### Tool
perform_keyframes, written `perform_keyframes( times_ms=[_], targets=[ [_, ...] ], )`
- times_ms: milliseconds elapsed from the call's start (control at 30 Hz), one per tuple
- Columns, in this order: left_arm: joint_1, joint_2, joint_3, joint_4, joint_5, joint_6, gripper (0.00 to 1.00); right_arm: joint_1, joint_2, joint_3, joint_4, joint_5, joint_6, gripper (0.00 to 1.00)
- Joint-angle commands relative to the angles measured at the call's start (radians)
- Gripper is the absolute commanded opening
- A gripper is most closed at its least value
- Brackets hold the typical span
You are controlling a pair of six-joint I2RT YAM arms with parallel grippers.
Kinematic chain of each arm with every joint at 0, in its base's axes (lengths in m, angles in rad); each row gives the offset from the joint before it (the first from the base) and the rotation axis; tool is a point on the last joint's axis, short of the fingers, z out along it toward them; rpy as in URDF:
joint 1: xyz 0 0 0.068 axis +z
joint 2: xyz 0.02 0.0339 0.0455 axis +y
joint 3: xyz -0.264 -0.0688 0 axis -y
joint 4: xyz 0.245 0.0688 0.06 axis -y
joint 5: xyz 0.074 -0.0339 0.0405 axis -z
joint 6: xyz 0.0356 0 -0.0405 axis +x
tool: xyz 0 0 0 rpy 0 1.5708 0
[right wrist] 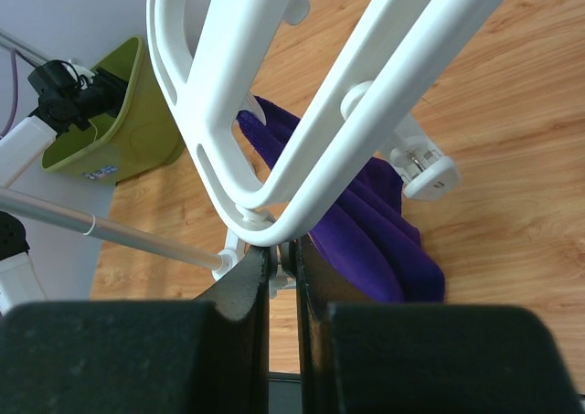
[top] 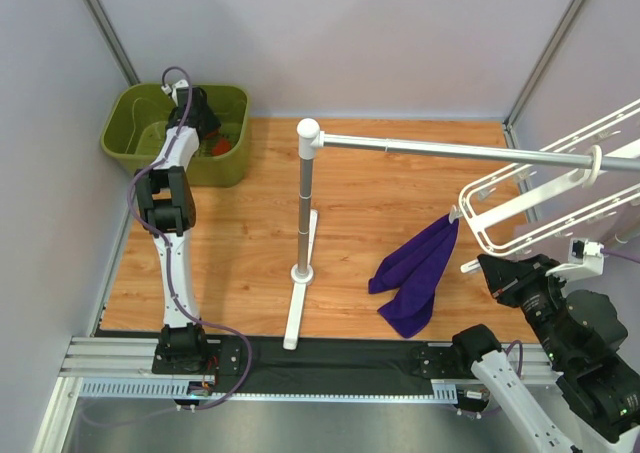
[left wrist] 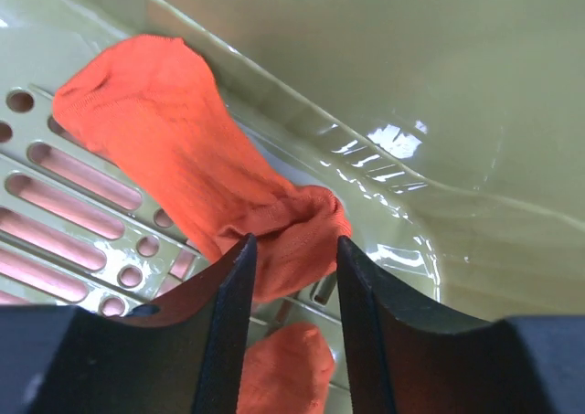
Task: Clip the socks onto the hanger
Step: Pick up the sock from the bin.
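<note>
Black links of the right arm (top: 580, 363) fill the lower corner of the overhead view, well right of the white post stand (top: 303, 203) and its silver rail (top: 450, 151). The right gripper (top: 487, 266) meets the near corner of the white plastic clip hanger (top: 500, 238), which hooks over the rail far right of the post and sits tilted. A dark purple cloth (top: 415, 273) hangs from one hanger clip, just right of the post. Far left of the post, the left arm (top: 170, 203) reaches into an olive-green plastic tub (top: 130, 133).

From the left wrist, the left gripper (left wrist: 292, 242) has its fingers spread on either side of the bunched end of an orange-red fabric sock (left wrist: 174, 140), which lies on the tub's slotted floor. Whether they squeeze it I cannot tell. A second orange-red sock (left wrist: 283, 373) lies nearer, below the fingers.

From the right wrist, the right gripper's fingers are pressed together, pinching the hanger's rounded lower edge. One white clip (right wrist: 422, 163) dangles in front of the purple cloth.
</note>
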Motion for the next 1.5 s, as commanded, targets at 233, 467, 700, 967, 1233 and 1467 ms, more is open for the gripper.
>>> perform_keyframes(
  times_ms=[233,467,700,967,1233,1467],
  targets=[
    [0.003,0.009,0.022,0.024,0.013,0.047,0.27,0.000,0.032,-0.029,-0.120,0.003,0.012,0.00],
    [0.003,0.035,0.053,0.021,0.036,0.073,0.29,-0.001,0.020,-0.027,-0.126,0.005,0.009,0.00],
    [0.003,0.063,0.070,0.009,0.061,0.065,0.22,0.000,0.017,-0.021,-0.129,0.016,0.010,0.00],
    [0.001,-0.026,0.101,0.031,0.025,0.035,0.00,0.000,0.035,-0.022,-0.116,0.005,-0.001,0.00],
    [0.003,-0.216,0.062,-0.025,0.070,-0.012,0.00,0.000,0.058,-0.030,-0.118,-0.020,-0.013,0.00],
    [0.004,-0.433,-0.106,-0.057,0.125,-0.106,0.00,0.000,0.058,-0.027,-0.129,-0.055,-0.033,0.00]
  ],
)
